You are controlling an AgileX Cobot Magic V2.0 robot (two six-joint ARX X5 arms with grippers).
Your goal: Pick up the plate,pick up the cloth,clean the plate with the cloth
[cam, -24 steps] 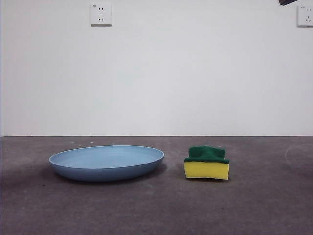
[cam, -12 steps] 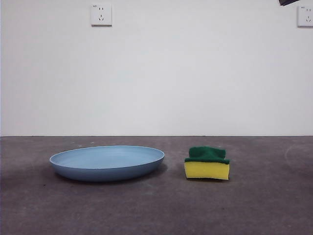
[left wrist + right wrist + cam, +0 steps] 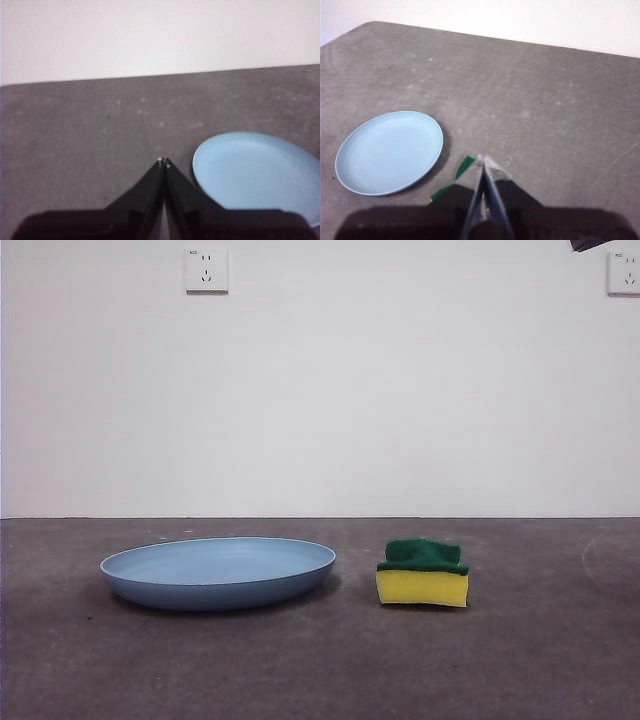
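The light-blue plate [image 3: 218, 571] lies flat on the grey table, left of centre in the front view. The cloth, a yellow sponge with a green top [image 3: 423, 575], sits just to its right, apart from it. My left gripper [image 3: 163, 162] is shut and empty, held above the table beside the plate [image 3: 257, 175]. My right gripper [image 3: 481, 159] is shut and empty, held high above the sponge; only a green edge [image 3: 464, 167] shows past its jaws, with the plate [image 3: 390, 151] off to one side. In the front view one arm shows only as a black tip [image 3: 588, 244] at the top right corner.
A white wall with two sockets [image 3: 206, 269] stands behind the table. The table's far edge [image 3: 470, 33] and a rounded corner show in the right wrist view.
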